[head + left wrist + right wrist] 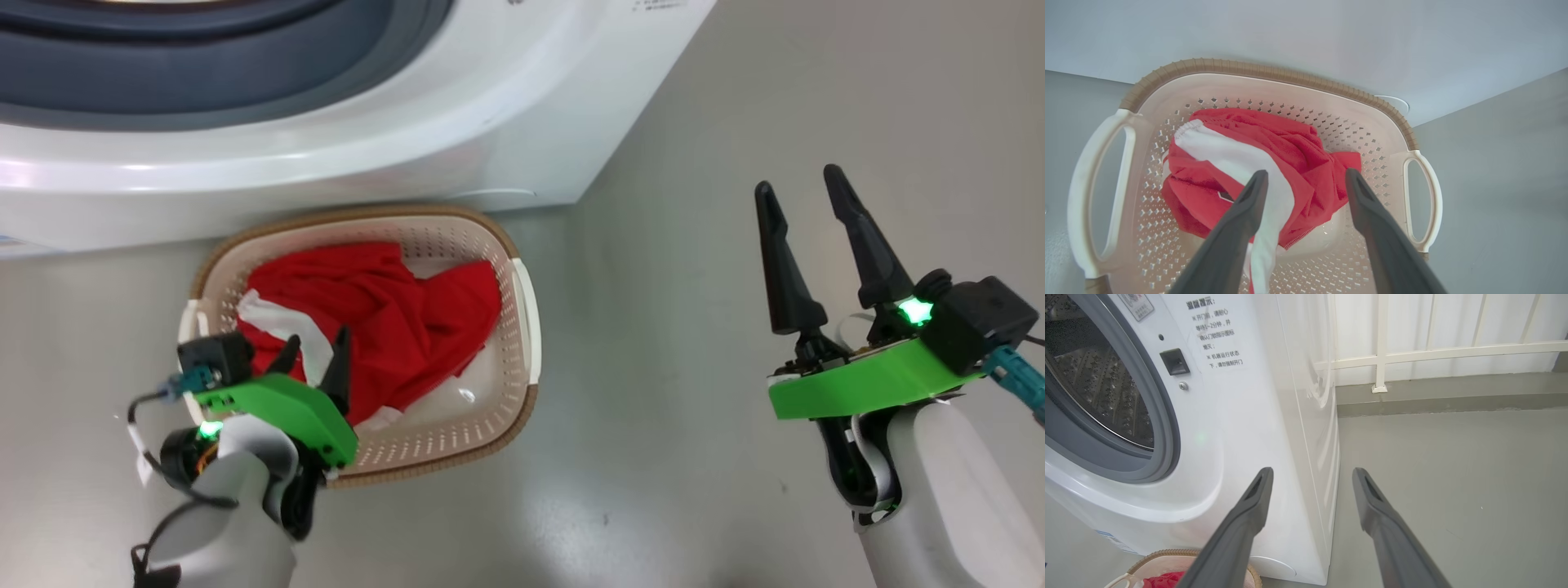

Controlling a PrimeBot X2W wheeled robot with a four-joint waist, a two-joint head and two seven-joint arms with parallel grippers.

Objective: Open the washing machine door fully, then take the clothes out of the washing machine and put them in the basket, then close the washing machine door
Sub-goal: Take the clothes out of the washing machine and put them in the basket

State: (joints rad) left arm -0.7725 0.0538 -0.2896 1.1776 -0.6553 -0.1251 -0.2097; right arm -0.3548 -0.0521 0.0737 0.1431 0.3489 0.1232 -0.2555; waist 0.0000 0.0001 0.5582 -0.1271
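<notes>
Left gripper (316, 341) fingers spread wide over the basket (528, 310), clamping nothing. Red clothes (392, 318) lie heaped inside it, on the floor (669, 343) just in front of the washing machine (367, 155). Right gripper (798, 181) wide open, empty, well apart to the side.

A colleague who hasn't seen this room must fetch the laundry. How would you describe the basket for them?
Find the white washing machine. On the grey floor at its foot sits the basket. It is cream perforated plastic with a brown woven-look rim and white side handles, holding red clothes.
</notes>
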